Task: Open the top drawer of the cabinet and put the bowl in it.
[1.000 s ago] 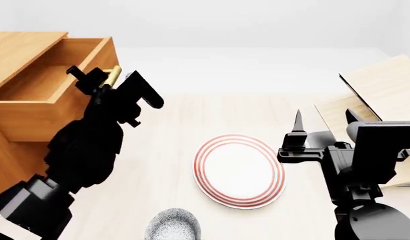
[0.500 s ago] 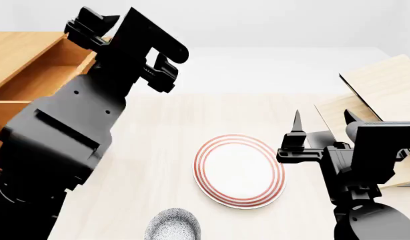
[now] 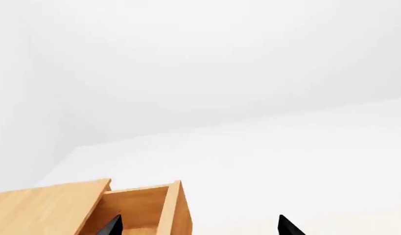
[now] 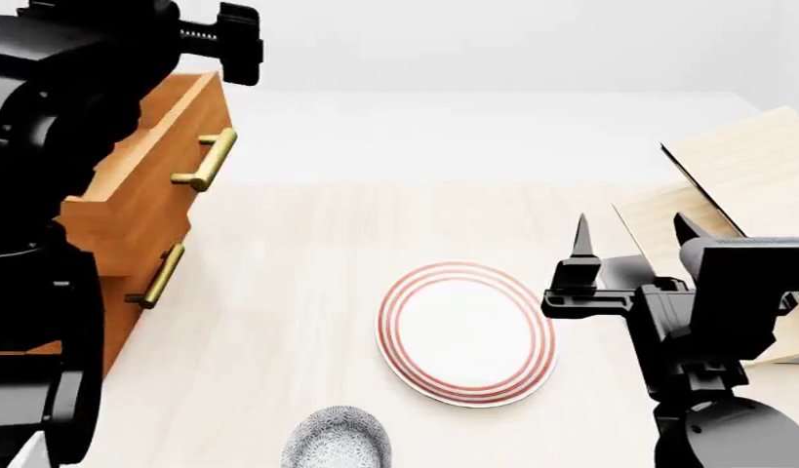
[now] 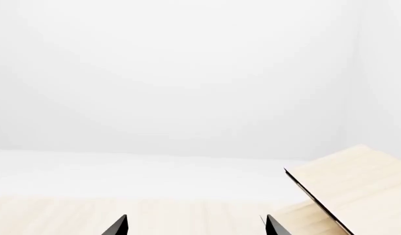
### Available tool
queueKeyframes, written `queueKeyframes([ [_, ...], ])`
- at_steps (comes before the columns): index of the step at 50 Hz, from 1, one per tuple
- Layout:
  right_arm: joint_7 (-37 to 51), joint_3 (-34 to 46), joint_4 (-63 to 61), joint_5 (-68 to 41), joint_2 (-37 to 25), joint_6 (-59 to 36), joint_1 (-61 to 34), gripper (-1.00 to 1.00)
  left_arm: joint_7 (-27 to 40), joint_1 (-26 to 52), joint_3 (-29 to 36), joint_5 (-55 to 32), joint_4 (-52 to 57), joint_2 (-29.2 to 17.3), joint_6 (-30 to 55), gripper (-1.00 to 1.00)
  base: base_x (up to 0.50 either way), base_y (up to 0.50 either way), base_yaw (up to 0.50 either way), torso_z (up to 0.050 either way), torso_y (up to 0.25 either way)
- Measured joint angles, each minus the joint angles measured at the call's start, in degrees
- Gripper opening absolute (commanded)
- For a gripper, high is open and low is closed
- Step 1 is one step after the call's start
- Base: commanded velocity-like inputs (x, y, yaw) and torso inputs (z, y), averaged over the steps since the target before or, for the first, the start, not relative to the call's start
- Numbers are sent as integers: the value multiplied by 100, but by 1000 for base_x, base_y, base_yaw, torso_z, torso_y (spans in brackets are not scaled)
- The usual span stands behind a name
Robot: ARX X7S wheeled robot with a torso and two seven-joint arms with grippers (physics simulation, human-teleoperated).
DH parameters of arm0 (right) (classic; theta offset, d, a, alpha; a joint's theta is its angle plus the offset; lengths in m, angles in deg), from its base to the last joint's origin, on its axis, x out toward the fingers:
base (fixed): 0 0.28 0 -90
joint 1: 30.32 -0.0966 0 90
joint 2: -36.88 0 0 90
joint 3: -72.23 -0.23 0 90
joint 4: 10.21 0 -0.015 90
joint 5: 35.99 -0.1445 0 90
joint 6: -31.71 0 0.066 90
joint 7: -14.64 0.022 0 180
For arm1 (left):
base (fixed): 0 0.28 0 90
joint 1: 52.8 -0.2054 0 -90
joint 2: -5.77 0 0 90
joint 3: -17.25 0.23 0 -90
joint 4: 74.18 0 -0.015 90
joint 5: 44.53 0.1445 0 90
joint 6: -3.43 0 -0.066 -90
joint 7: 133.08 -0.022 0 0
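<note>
The bowl (image 4: 337, 438) is being seen at the near table edge, untouched, just before the plate (image 4: 467, 331). The right gripper (image 4: 629, 242) is being held spread and empty beside the plate. Farther off, the top drawer (image 4: 149, 185) is being shown pushed shut in the cabinet (image 3: 50, 205), the left gripper (image 3: 199, 226) being held spread, empty, above it.

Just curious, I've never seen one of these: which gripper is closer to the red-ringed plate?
The right gripper. It hovers just beside the plate, on the rack's side. The left gripper is raised up by the cabinet, well away.

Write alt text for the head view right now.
The top drawer of the cabinet stands shut at left, partly hidden by the raised left arm. The bowl sits at the near edge beside a red-ringed plate; the right gripper hovers open.
</note>
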Motion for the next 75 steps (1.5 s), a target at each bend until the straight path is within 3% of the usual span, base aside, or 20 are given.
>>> queueKeyframes([
  [16,14,30,23,-2,-19,39,3,100,-44,364,-234,70,-1586,4,-120,100,0,0,0,0,0],
  [49,47,87,133,6,-39,144,37,100,-92,481,-15,260,-3143,19,-466,100,0,0,0,0,0],
  [75,80,137,188,-16,-46,178,29,100,-62,91,-1,177,-2950,42,-382,100,0,0,0,0,0],
])
